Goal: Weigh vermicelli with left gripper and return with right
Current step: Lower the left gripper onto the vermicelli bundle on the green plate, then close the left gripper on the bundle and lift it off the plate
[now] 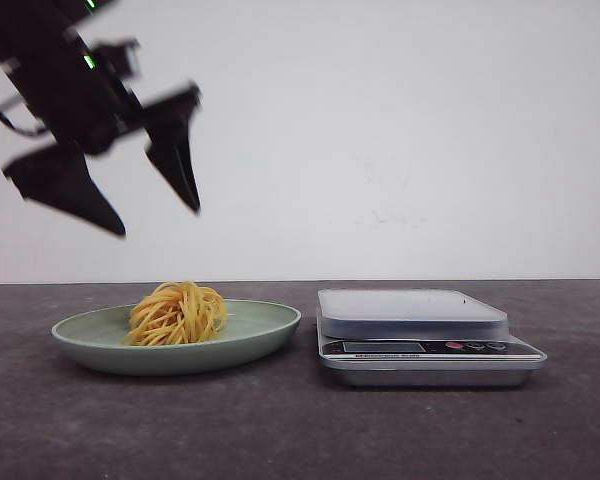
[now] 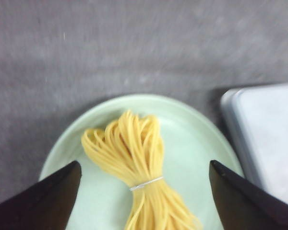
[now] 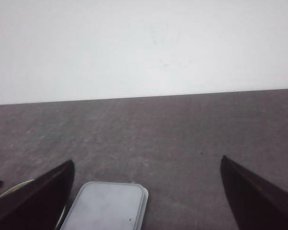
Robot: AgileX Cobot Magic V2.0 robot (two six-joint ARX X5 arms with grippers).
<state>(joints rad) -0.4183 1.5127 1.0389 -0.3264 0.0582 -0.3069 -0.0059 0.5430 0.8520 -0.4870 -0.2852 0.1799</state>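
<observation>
A yellow bundle of vermicelli (image 1: 178, 313), tied with a thin white band, lies on a pale green plate (image 1: 260, 330). My black left gripper (image 1: 158, 222) hangs open high above the plate, nothing between its fingers. In the left wrist view the vermicelli (image 2: 137, 167) sits between the two spread fingertips (image 2: 57, 191), well below them. A silver kitchen scale (image 1: 420, 335) stands right of the plate, its platform bare. My right gripper (image 3: 144, 167) is open and empty; its wrist view looks over the scale (image 3: 108, 206). The right gripper does not show in the front view.
The dark grey table (image 1: 300, 430) runs to a white back wall (image 1: 400, 130). The scale's front panel carries a small display and buttons (image 1: 475, 346). The plate's rim (image 3: 17, 187) peeks into the right wrist view beside the scale.
</observation>
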